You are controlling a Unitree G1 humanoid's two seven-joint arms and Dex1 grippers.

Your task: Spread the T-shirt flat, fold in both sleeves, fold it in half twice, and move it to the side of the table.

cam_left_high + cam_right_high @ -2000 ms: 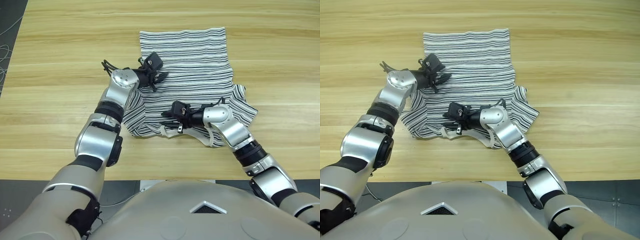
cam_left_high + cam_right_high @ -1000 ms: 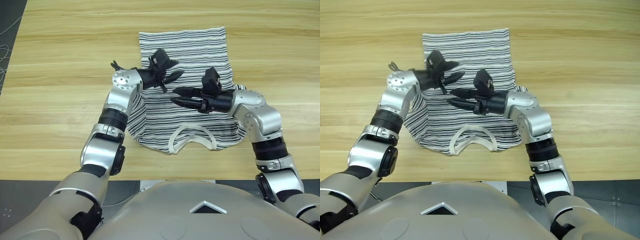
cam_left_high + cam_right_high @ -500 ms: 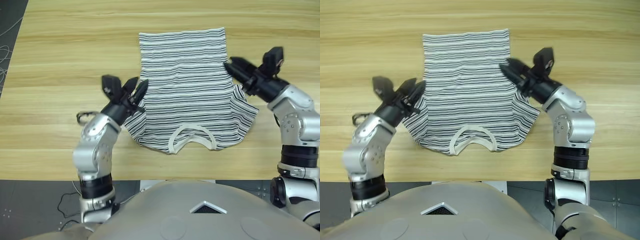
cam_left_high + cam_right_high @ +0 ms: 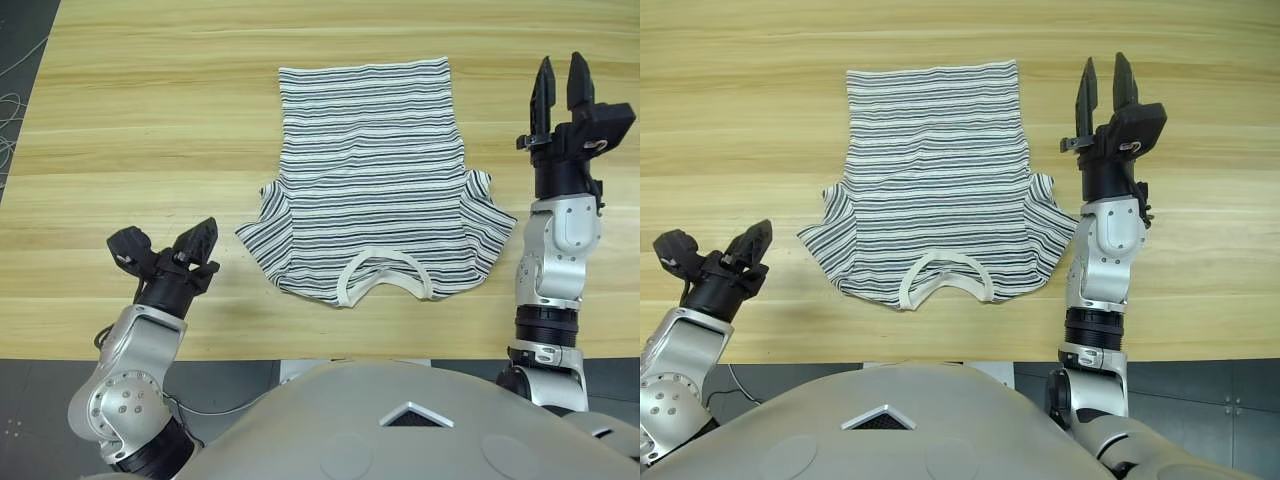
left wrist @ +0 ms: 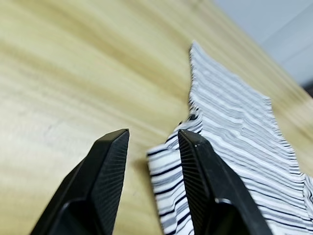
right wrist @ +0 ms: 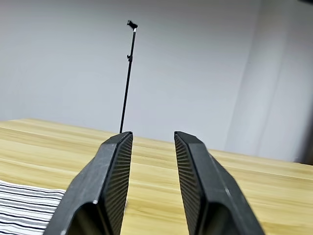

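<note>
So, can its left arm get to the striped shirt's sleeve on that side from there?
Probably yes: the open left gripper sits beside the sleeve, with only bare table between them.

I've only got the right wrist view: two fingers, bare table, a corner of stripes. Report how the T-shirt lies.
Observer: The T-shirt lies spread out on the table, collar toward the robot, hem on the far side.
Operator: Give me the sleeves.
Observer: Neither is folded in; the left-side sleeve and right-side sleeve both stick out sideways.
Operator: Now the left gripper.
Observer: The left gripper is open, clear of the shirt, over bare wood to the robot's left of the left-side sleeve.
</note>
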